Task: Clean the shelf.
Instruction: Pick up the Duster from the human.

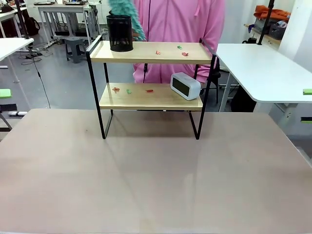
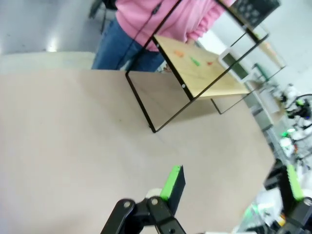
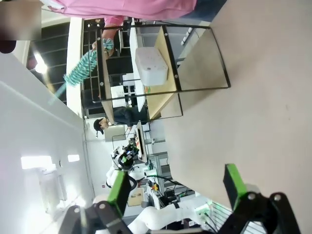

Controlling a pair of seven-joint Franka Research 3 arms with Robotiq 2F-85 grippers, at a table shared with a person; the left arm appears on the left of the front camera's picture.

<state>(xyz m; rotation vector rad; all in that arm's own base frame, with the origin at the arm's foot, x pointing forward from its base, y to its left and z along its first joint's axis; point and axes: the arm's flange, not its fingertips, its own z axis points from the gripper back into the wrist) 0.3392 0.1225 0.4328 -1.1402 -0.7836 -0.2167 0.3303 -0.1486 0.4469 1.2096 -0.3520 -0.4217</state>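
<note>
The shelf (image 1: 141, 51) stands at the table's far middle, two wooden boards in a black frame. Small red and green scraps (image 1: 181, 50) lie on its top board beside a black mesh cup (image 1: 119, 32). More scraps (image 1: 129, 90) and a white clock (image 1: 185, 86) sit on the lower board. A person in pink (image 1: 180, 24) stands behind, holding a teal duster (image 1: 135, 24) above the cup. My left gripper (image 2: 231, 183) is open above the table, the shelf (image 2: 214, 83) well ahead. My right gripper (image 3: 175, 189) is open too, far from the shelf (image 3: 163, 105), the clock (image 3: 151, 66) and the duster (image 3: 83, 68).
The beige table (image 1: 156, 180) stretches bare between me and the shelf. White tables stand to the right (image 1: 263, 73) and far left (image 1: 12, 46), beyond the table's edges.
</note>
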